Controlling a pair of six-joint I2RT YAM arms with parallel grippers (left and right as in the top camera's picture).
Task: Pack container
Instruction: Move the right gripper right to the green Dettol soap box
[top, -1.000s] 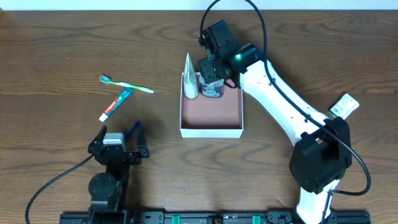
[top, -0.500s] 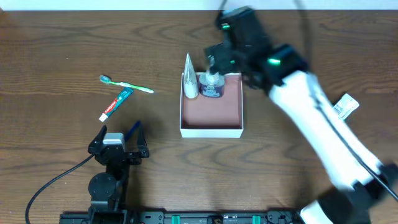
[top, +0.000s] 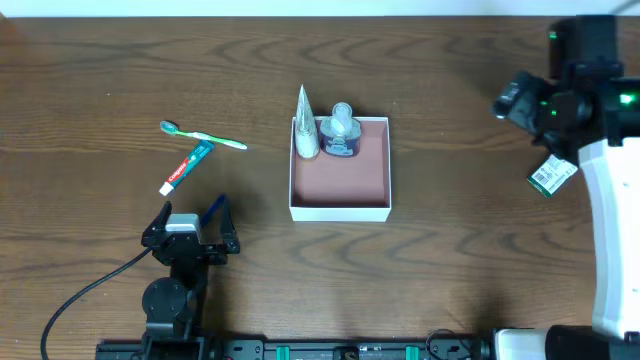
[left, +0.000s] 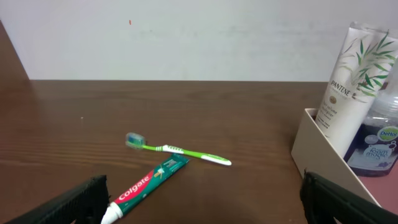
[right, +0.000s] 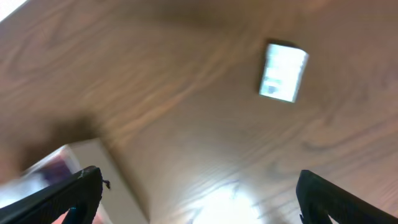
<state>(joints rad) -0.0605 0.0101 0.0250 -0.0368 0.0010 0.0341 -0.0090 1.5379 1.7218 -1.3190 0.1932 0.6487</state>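
1. Wood-grain worktop (top: 450, 270) carries everything. The container (top: 338, 211) sits at its centre, with a white tube (top: 306, 128) and a small bottle (top: 341, 133) standing upright in its far-left corner and the rest of its floor bare.
2. Judging by position, the next item is the small labelled packet (top: 553, 173) near the right edge. It lies flat, just on the near side of the right tool (right: 199, 186), with its long axis running near-left to far-right.
3. From that packet the container lies well apart, toward the left; the right arm is by far the nearer one to the packet.
4. Right tool: fingers spread wide, nothing between them, touching nothing — the wrist view is blurred, yet the gap is plain.
5. Left tool (top: 195, 212): close to the near-left corner, also spread and empty. The toothpaste (left: 146, 185) and toothbrush (left: 178, 150) lie just beyond it, side by side — both unpacked.
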